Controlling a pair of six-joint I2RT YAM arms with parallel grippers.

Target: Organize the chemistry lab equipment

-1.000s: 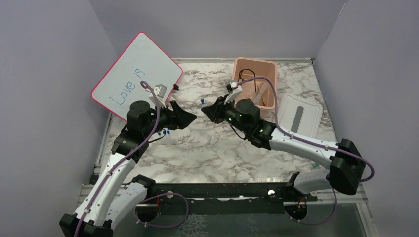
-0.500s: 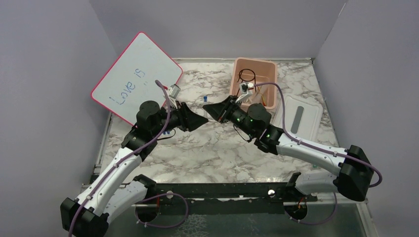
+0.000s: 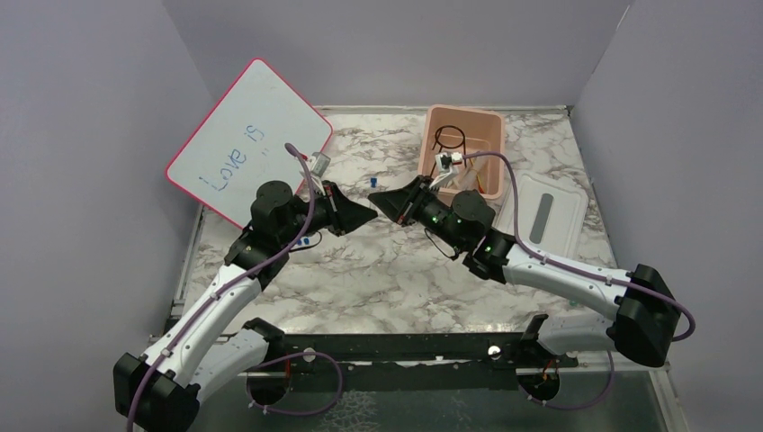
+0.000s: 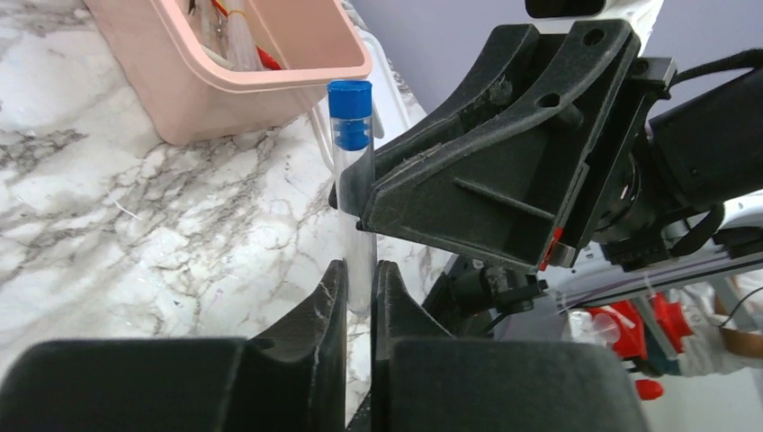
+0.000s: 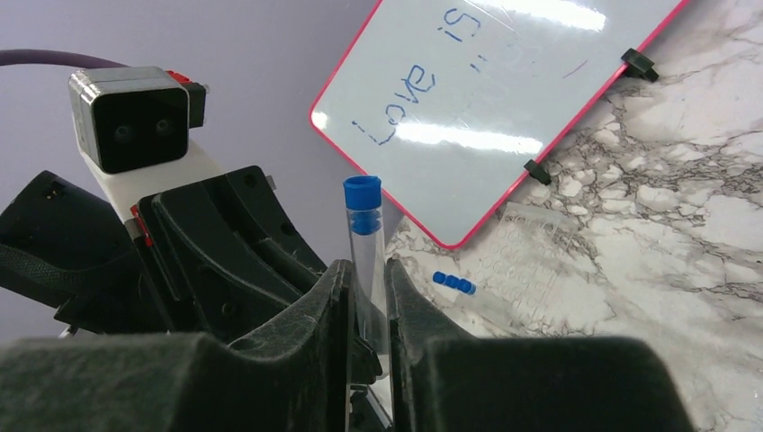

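Pale purple walls [image 3: 405, 54] close in a marble-patterned table [image 3: 378, 288].

From above, a pink-edged whiteboard [image 3: 247, 135] leans at the back left, with "Love is" handwritten on it in blue. A pink tub [image 3: 463, 110] stands at the back right with a black wire stand [image 3: 449, 138] inside it, and its white lid [image 3: 544, 211] lies just beside it on the right. A tiny blue cap shows against the marble between board and tub. The left gripper [image 3: 369, 215] and the right gripper [image 3: 378, 200] meet tip to tip above the middle of the table. Of the tube between them, only that blue cap is easy to make out here.

The left wrist camera shows the left fingers pressed against both sides of the lower end of a clear tube [image 4: 353, 157] with a blue cap. The tube stands upright above the table. The right gripper's black fingers clamp it higher up, just under the cap. The tub is behind, with thin rods and tubes in it.

The right wrist camera shows the right fingers closed on the same tube, cap up. The left gripper and its camera are behind the tube. The board's "Love is" reads clearly. A few clear tubes with blue caps lie on the marble near the board's lower edge.
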